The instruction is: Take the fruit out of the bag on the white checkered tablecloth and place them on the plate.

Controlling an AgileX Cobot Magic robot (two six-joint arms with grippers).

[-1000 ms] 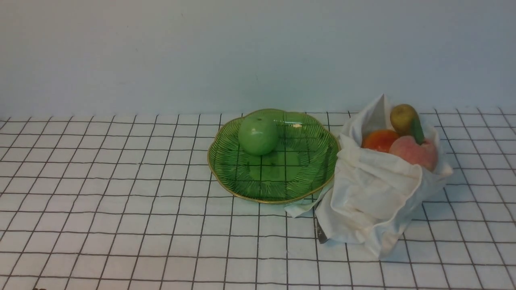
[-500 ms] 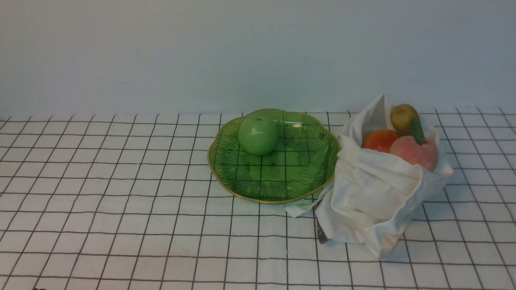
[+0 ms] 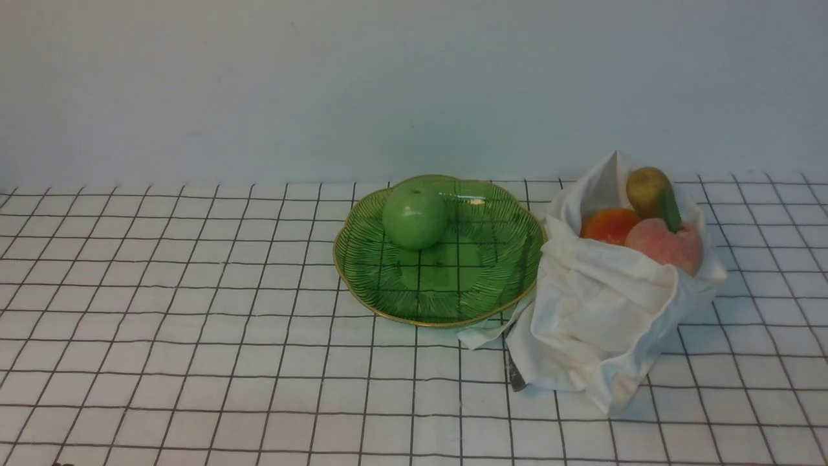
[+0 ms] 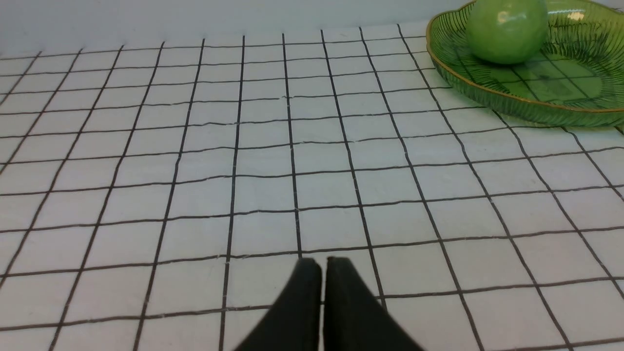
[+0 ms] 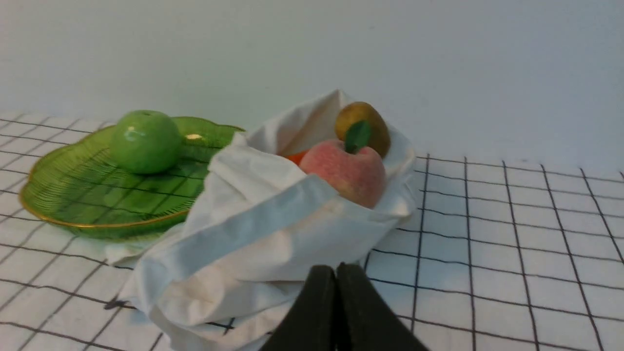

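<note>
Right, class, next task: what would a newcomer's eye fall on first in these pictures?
Probably the scalloped green plate with its gold rim, in the middle of the front view, with a shiny green apple on it. Next, just to its right, the rumpled white bag, its mouth showing a pink peach, an orange and a brownish pear.

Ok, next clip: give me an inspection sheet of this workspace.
Surface: white checkered tablecloth
Job's things: green apple on the plate; orange, peach and pear in the bag, right of the plate
Clutter: small dark piece by the bag's near left edge, unidentified
Grippers: left and right both shut, holding nothing
Cables: nothing seen
Surroundings: plain pale wall behind
</note>
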